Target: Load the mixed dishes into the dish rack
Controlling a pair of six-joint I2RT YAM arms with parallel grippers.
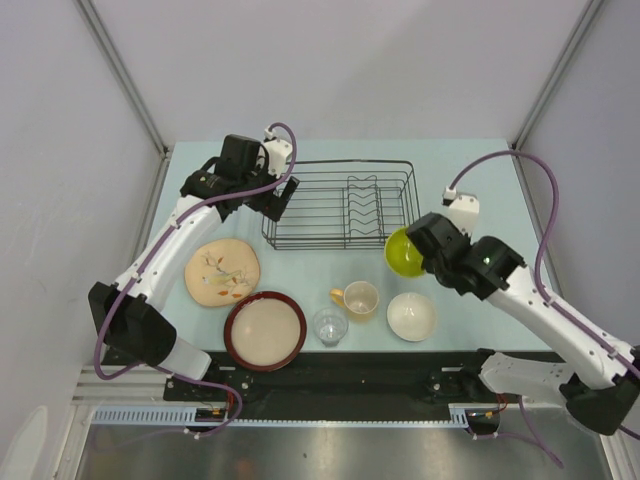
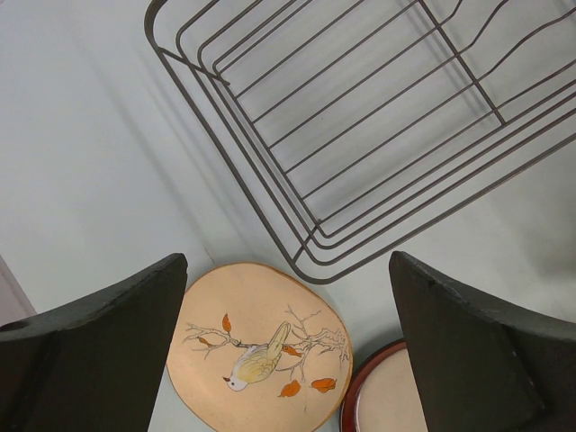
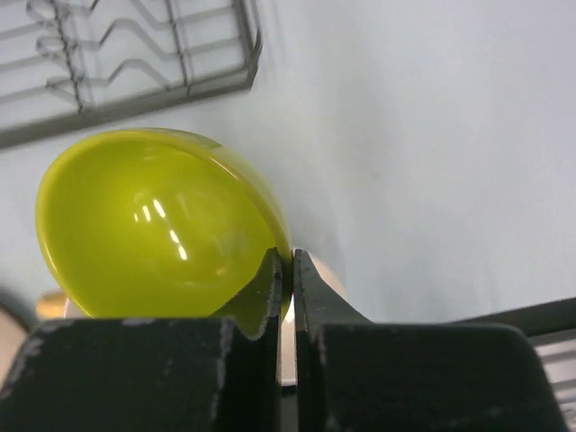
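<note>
**Top view.** The dish rack (image 1: 340, 205) stands at the upper centre of the pale table (image 1: 480, 200); nothing is seen in it. The right gripper (image 1: 428, 250) holds the lime green bowl (image 1: 403, 252) just beside the rack's lower right corner, tilted with its hollow facing up. The bowl appears lifted off the table, though this angle does not settle it. The left gripper (image 1: 268, 197) hangs over the rack's left end.

The other dishes lie in the lower half of the frame. From left to right they are the beige floral-patterned plate (image 1: 222, 271), the dark-red-rimmed cream dish (image 1: 265, 330), the clear glass (image 1: 330, 326), the pale yellow mug (image 1: 360, 299) and the small pale bowl (image 1: 411, 316). The glass and mug stand upright, near each other.

**Right wrist view.** The jaws are nearly together, pinching the bowl's rim at lower centre.

**Left wrist view.** The fingers (image 2: 99, 351) are spread wide with nothing between them. The rack's corner fills the upper frame, with the plate and the dish below it.
</note>
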